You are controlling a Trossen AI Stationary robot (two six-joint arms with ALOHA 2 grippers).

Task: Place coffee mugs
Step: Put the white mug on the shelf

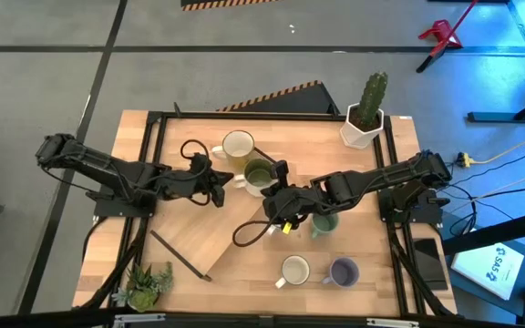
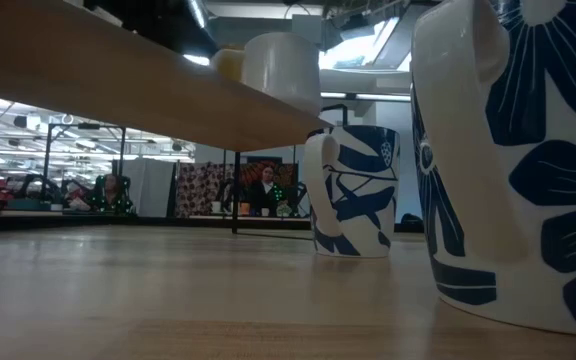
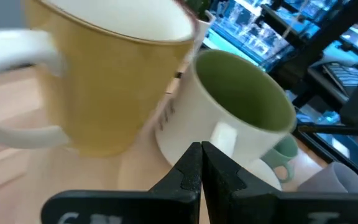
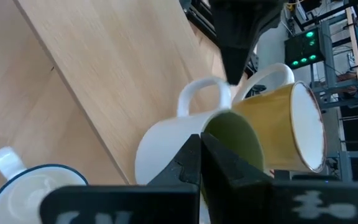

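Even overhead light, soft shadows; yellow mug (image 3: pixel 110 74) blurred close to the left wrist lens

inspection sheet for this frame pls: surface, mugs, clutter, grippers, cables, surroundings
Surface: light wooden table, dark frame rails along its sides.
Job's things: yellow-sided mug beside the olive-inside mug at centre rear; teal mug partly under the right arm; white mug and lavender mug near the front edge. Two of the mugs show a blue pattern in the low view.
Clutter: cactus pot rear right; small plant front left; dark rod.
Grippers: left gripper shut, beside the olive-inside mug; right gripper shut, at the same mug.
Cables: black loops by both wrists; yellow lead on the floor.
Surroundings: grey floor, red stand, a person far behind.
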